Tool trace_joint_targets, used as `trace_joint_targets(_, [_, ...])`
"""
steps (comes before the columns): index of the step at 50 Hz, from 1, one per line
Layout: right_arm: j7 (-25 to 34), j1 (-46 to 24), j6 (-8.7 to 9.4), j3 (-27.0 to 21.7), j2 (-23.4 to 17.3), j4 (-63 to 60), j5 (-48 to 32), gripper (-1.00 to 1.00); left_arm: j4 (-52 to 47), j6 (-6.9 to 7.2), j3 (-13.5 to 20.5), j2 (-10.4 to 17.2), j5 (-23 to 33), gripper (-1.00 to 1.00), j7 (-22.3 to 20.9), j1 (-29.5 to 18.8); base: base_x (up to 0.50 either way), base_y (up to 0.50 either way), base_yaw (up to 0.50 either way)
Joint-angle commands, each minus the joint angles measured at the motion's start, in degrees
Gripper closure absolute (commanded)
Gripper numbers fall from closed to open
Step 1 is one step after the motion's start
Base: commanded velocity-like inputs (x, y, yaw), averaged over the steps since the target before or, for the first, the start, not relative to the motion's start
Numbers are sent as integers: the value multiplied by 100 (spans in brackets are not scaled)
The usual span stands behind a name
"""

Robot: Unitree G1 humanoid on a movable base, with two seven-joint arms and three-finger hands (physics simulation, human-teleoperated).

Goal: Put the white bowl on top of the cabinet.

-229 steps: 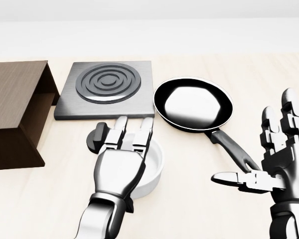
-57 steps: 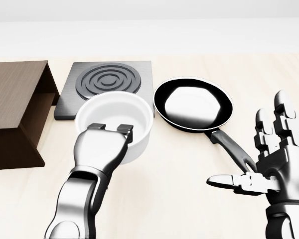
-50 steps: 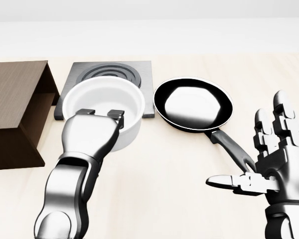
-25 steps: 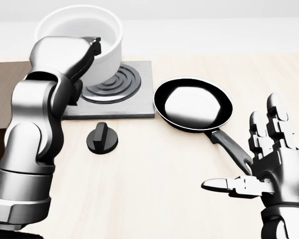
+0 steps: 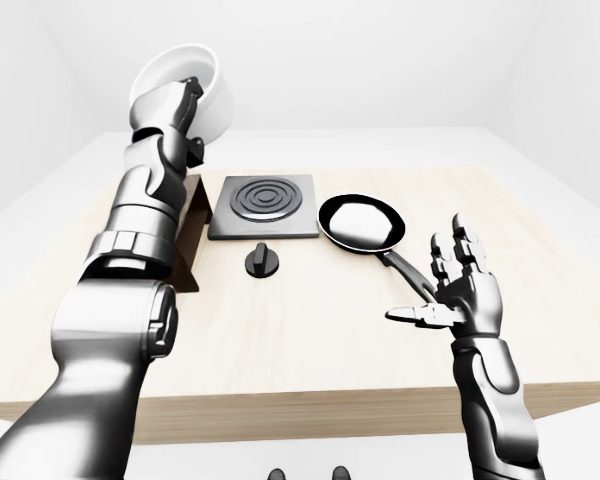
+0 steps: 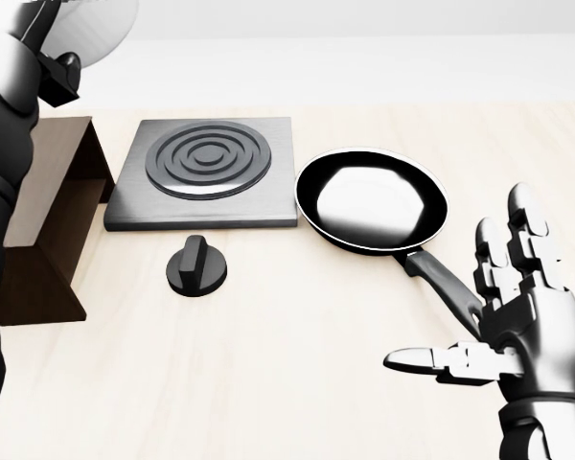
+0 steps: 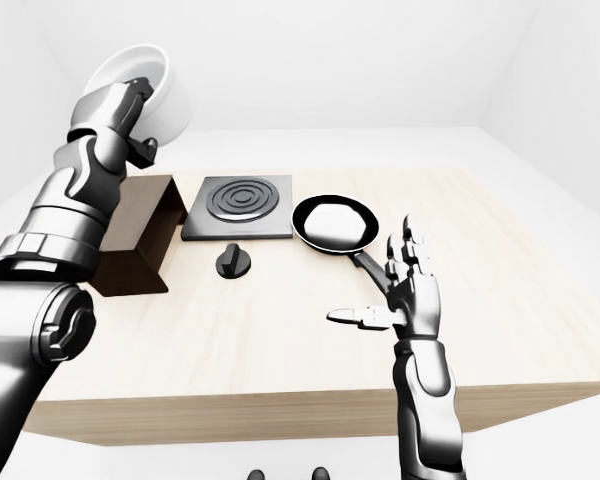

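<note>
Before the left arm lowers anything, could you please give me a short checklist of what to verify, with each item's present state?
1. Left hand fingers closed round the round white bowl: ok.
2. Bowl raised above the dark brown wooden cabinet: ok.
3. Bowl level: not ok, it is tilted.
4. Cabinet top free of objects: cannot tell, the arm hides part of it.
5. Right hand open, apart from the black frying pan: ok.

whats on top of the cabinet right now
Nothing visible on the cabinet. The left hand holds the bowl raised above it; the left arm covers part of its top.
</note>
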Motion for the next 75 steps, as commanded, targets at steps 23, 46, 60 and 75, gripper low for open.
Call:
trace_joint_targets(23, [-2,11,0,84,31,77,-80,-100,827,0,38,954,-347,100,911,-238,0,0,0])
trace_joint_targets(46, [-14,-4,0,95,23,125,-98,-100,827,0,129,1052,-640,100,1282,561,0,0,0])
trace_joint_targets(60, [-31,-11,0,140,34,189,-141,-100,901,0,137,1000,-759,100,1443,821,0,0,0])
trace_joint_targets(75, [-48,-17,0,179,49,210,-170,-100,1037,0,85,951,-744,100,1531,1045,0,0,0])
